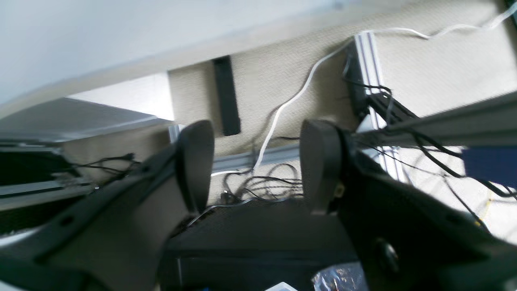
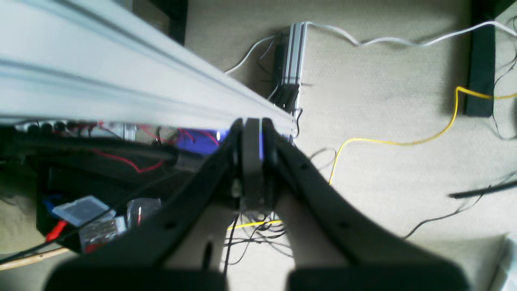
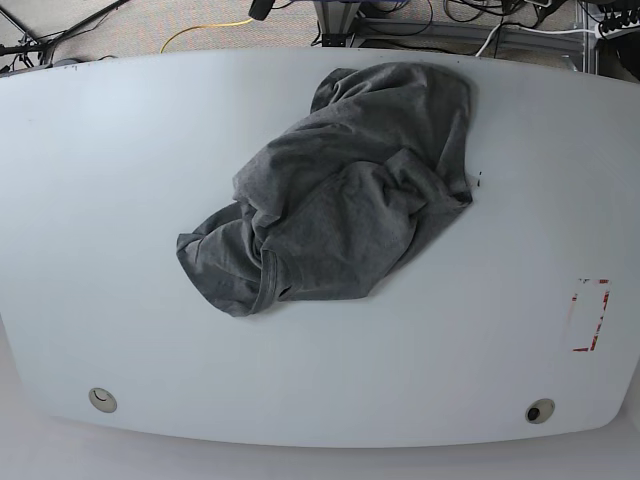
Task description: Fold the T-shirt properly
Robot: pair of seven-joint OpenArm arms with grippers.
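The T-shirt (image 3: pixel 340 190) lies crumpled in a loose heap on the white table (image 3: pixel 120 200), unfolded, toward the table's far half and roughly central from side to side. It is dark heather grey, deeply wrinkled, with one rounded lobe of cloth bulging toward the near left of the heap and a broader mass rising toward the far edge of the table. Neither of my arms shows in the base view, and nothing touches the T-shirt.

Near the table's front edge, well apart from the T-shirt, sit two small round fittings, one at the left (image 3: pixel 101 399) and one at the right (image 3: pixel 540 411). A red-outlined rectangle mark (image 3: pixel 590 315) lies to the right of the T-shirt, close to the table's right rim.

My left gripper (image 1: pixel 258 161) stands with its jaws apart and nothing between them. It looks down past the table's edge at beige carpet (image 1: pixel 444 68), a white cable (image 1: pixel 291 101) and tangled black wires.

My right gripper (image 2: pixel 252 161) has its jaws pressed together, holding nothing. Beyond it I see an aluminium frame rail (image 2: pixel 101 81), a yellow cable (image 2: pixel 404 142) on the carpet and a white cable farther off. The T-shirt does not appear in either wrist view.
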